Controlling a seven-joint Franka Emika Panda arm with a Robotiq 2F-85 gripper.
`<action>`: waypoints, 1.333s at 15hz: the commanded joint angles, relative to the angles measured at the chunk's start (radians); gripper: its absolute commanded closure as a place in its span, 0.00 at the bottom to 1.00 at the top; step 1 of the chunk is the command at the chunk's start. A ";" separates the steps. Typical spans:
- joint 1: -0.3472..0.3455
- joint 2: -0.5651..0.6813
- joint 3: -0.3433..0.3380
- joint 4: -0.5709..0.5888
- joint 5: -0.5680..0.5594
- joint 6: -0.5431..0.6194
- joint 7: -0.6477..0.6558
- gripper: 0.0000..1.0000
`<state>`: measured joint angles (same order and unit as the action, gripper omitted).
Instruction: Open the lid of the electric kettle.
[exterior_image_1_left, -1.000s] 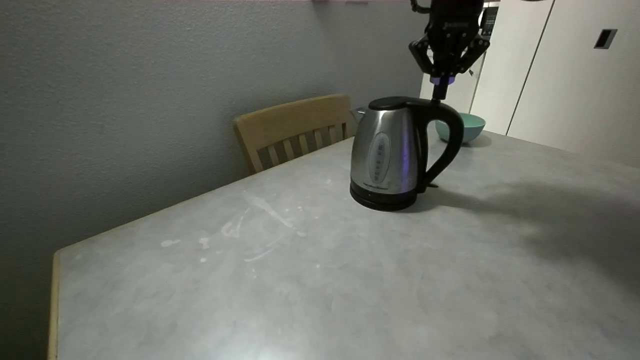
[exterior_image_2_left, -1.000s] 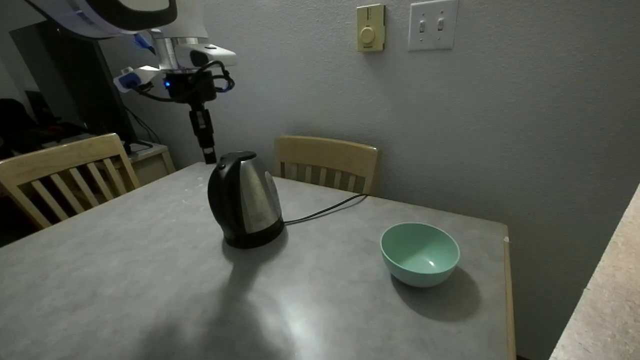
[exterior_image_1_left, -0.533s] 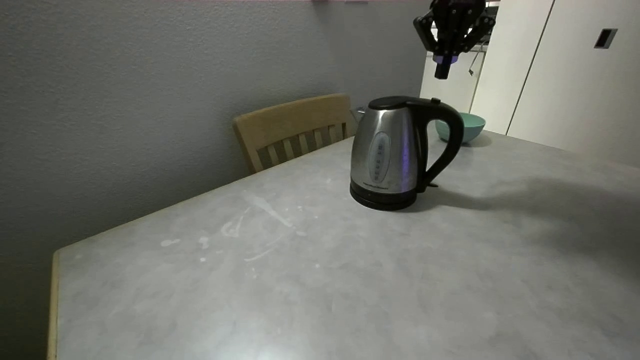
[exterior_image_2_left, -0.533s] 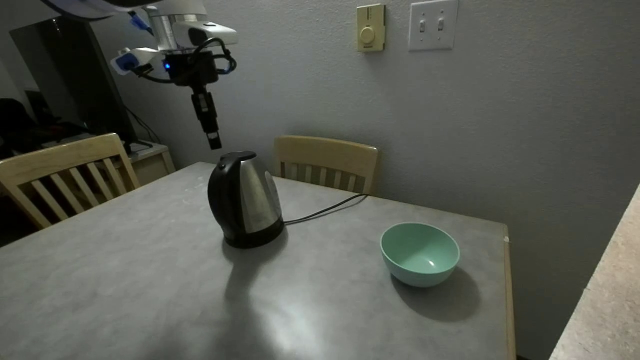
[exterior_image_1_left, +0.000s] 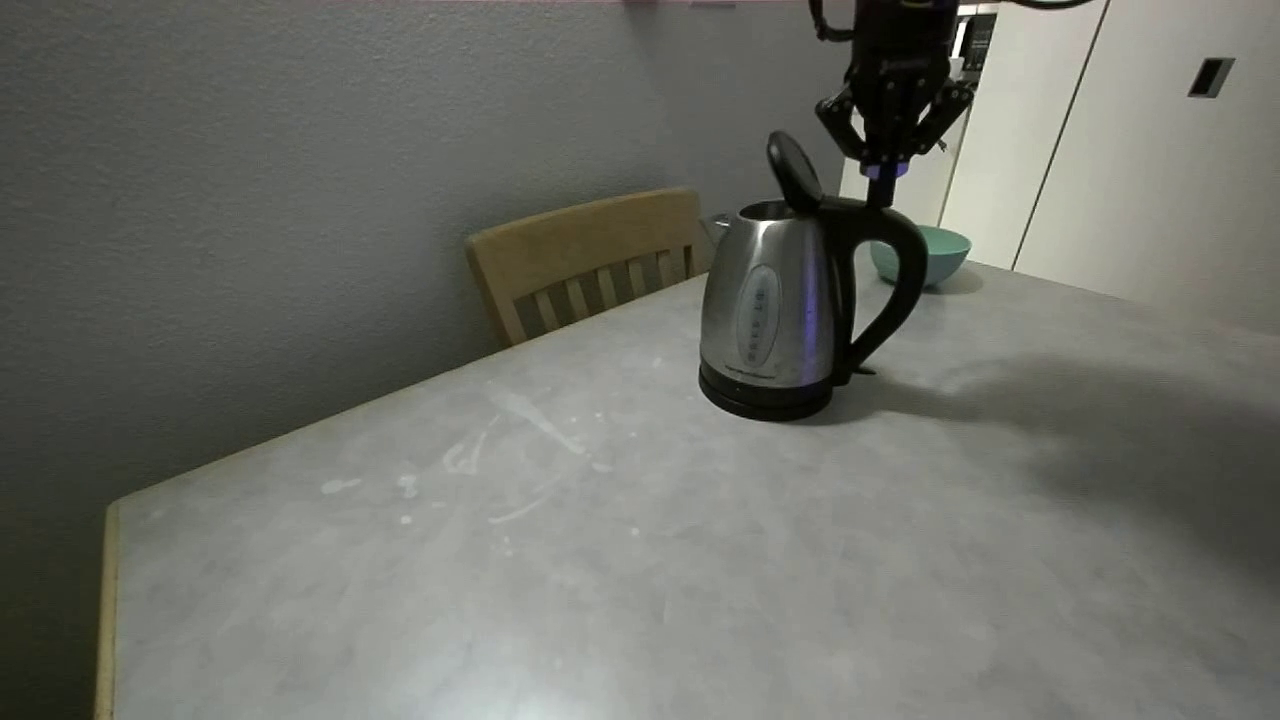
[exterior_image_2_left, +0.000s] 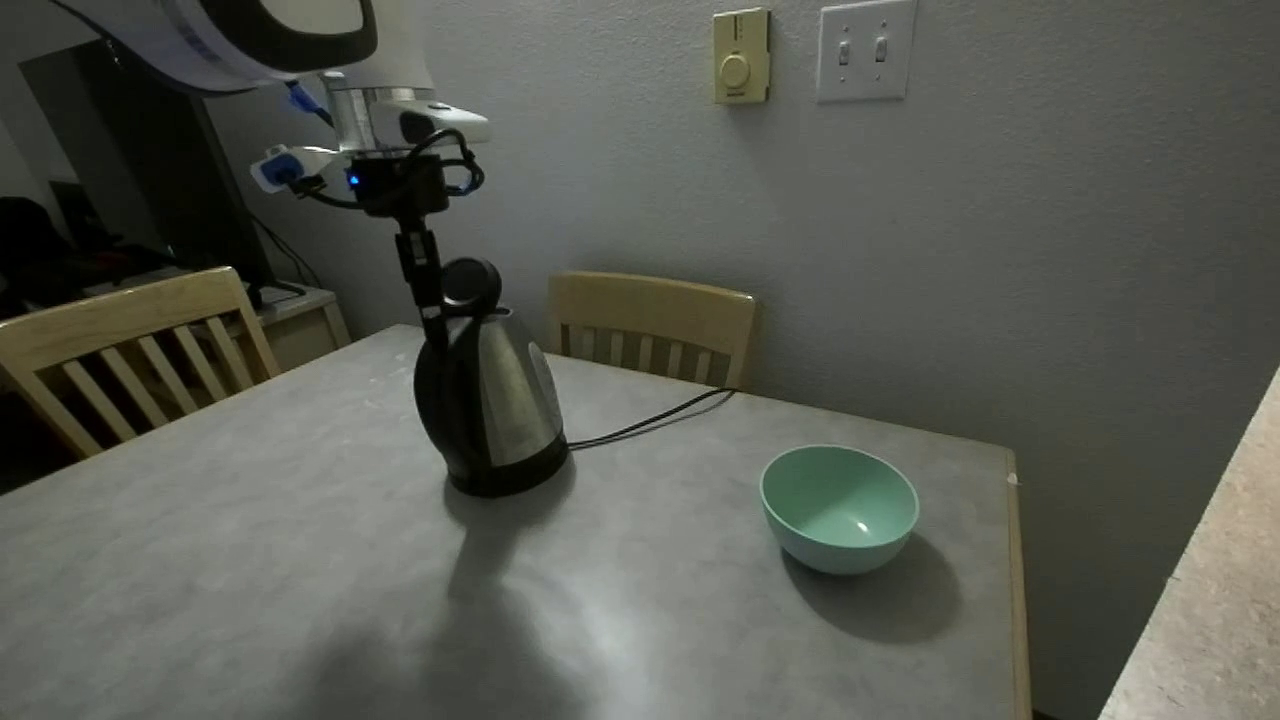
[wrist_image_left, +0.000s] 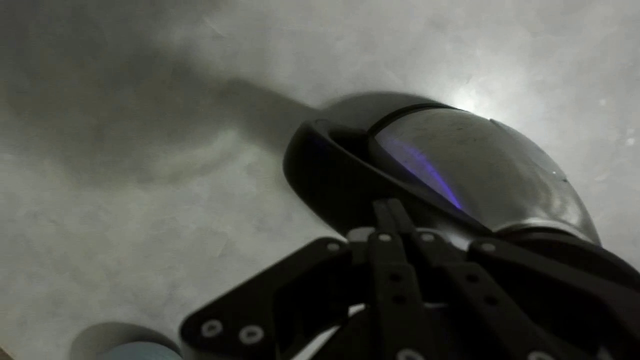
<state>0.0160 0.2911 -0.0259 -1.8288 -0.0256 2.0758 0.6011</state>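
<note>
Lid (exterior_image_1_left: 795, 173) is up! Tilted steeply on the handle (exterior_image_1_left: 912, 265) side, w/ the mouth (exterior_image_1_left: 765, 211) of the kettle (exterior_image_1_left: 790, 300) showing beneath in an exterior view. Kettle's upright on the table (exterior_image_1_left: 500, 560), base (exterior_image_1_left: 765, 400) flat down, cord (exterior_image_2_left: 655, 422) lying out to the table edge nr a chair (exterior_image_2_left: 650, 298). Gripper (exterior_image_1_left: 881, 195): clenched, fingers (wrist_image_left: 382, 216) tight tog., pointing down, ending right at the top of the handle just beside the lid. Looks like contact, tho the exact spot's hidden. Wrist view agrees: fingers side by side over the black handle, kettle's steel side next to it, lid partly blocked by the gripper. Arm (exterior_image_2_left: 165, 45), white w/ black trim, hangs in from above. Bowl (exterior_image_2_left: 840, 555) shows in both exterior views, well apart from the kettle, nr the table's end. On the wall (exterior_image_2_left: 1080, 200), a dial box (exterior_image_2_left: 741, 45) & a dbl switch (exterior_image_2_left: 863, 75), side by side. Another chair (exterior_image_2_left: 130, 315) in an exterior view, w/ a dark panel (exterior_image_2_left: 125, 150) behind it.
</note>
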 joint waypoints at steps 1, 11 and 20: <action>0.027 0.062 -0.014 0.046 -0.022 -0.045 0.020 1.00; 0.063 -0.083 -0.007 -0.009 -0.084 0.014 0.028 1.00; 0.065 -0.177 0.009 -0.022 -0.110 0.043 0.031 1.00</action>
<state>0.0813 0.1482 -0.0214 -1.8109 -0.1159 2.0877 0.6158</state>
